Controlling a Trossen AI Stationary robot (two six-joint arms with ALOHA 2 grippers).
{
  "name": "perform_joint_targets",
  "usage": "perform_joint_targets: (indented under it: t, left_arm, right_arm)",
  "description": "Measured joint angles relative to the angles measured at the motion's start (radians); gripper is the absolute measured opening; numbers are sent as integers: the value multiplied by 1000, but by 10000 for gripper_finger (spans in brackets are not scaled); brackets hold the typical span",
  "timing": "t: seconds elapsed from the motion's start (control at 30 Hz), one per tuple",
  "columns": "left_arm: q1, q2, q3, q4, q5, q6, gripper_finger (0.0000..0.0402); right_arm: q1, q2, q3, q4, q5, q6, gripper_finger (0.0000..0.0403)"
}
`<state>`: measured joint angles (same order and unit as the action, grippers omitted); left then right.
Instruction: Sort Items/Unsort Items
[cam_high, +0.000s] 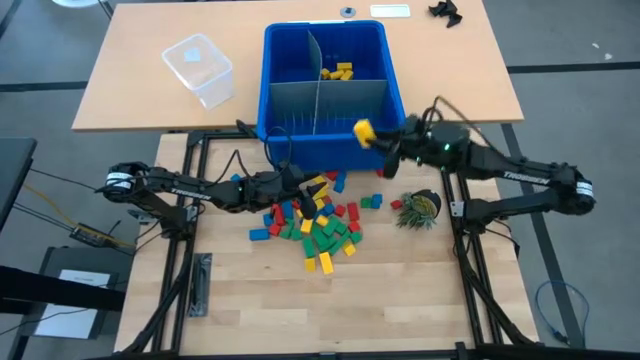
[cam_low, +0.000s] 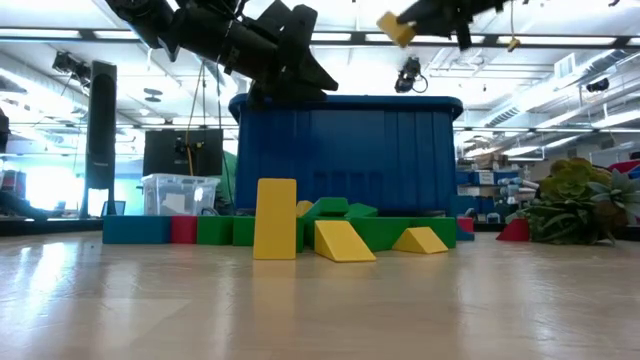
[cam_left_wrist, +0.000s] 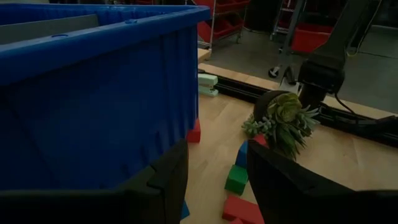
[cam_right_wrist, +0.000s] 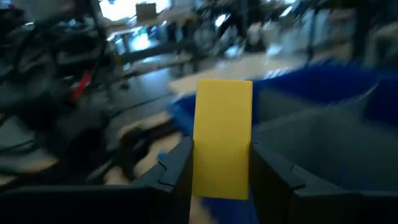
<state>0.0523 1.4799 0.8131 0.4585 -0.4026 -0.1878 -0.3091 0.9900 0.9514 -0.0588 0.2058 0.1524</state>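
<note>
The right gripper (cam_high: 376, 135), fingers clamped on a yellow block (cam_high: 364, 129), hangs over the blue bin's (cam_high: 290, 140) front wall; carry it to the yellow-filled back compartment before releasing. Left gripper (cam_high: 310, 203), fingers parted and empty, waits over the pile (cam_high: 318, 228).

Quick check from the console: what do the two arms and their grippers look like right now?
Both arms are black and jointed, with white lettering on the forearm links and thin black cables looped alongside. The left gripper and right gripper each have two chunky dark fingers. A small green light glows near the right wrist.
</note>
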Motion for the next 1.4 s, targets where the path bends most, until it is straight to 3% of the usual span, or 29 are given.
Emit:
perform_joint_targets:
  t: [0.13,0.3,0.67,0.9,1.1,1.4]
  left_arm:
    - [0,0,0,0,0,0,168]
    - [0,0,0,0,0,0,168]
    - [0,0,0,0,0,0,168]
    - [0,0,0,0,0,0,168]
    - [0,0,0,0,0,0,168]
    - [0,0,0,0,0,0,168]
  right_arm:
    - [-115,76,131,-14,70,-177,123]
    - [-300,230,296,-22,75,-371,123]
    - [-604,697,658,-207,-125,-380,123]
    - [-662,897,900,-369,-210,-301,123]
    - [-666,935,956,-355,-222,-311,127]
    - [-653,896,955,-396,-197,-351,224]
